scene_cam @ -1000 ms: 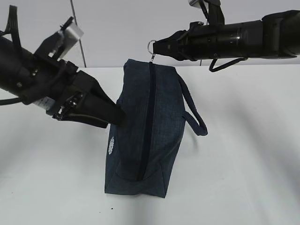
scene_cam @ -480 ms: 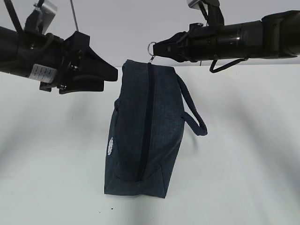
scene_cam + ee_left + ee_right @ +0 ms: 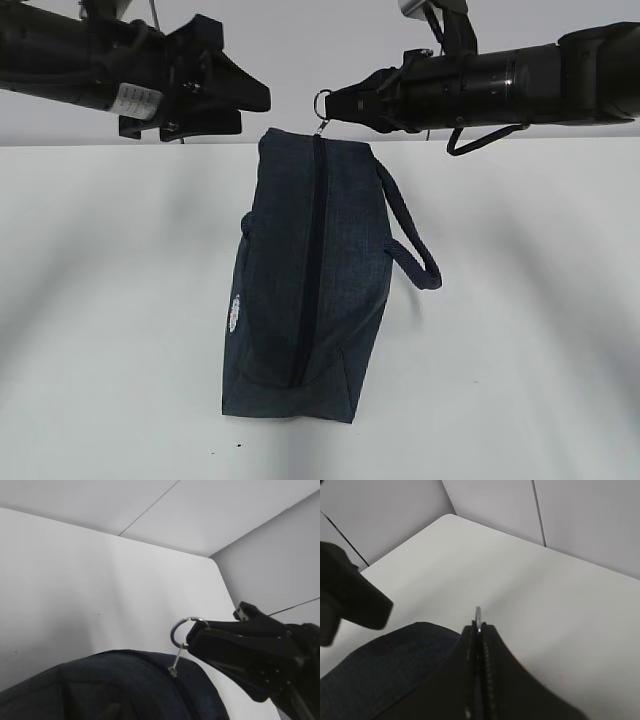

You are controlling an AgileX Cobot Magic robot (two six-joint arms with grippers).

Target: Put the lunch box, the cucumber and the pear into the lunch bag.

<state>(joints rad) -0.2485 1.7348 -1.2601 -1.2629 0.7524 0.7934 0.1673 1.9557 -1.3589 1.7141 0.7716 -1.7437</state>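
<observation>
Left fingers [image 3: 255, 100] lifted off lunch bag [image 3: 310, 290], grip unclear, navy, zipped, right fingers [image 3: 335, 103] pinching ring pull [image 3: 322, 103]

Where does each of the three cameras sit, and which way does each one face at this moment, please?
Exterior view: in front of the table, looking down at a slant at the lunch bag; both arms show, left gripper raised clear, right gripper on the ring pull.
Left wrist view: above the bag's far end, facing the ring pull and the right gripper; none of its own gripper shows.
Right wrist view: along its own shut fingers toward the table's far corner.
All three share the ring and bag.
</observation>
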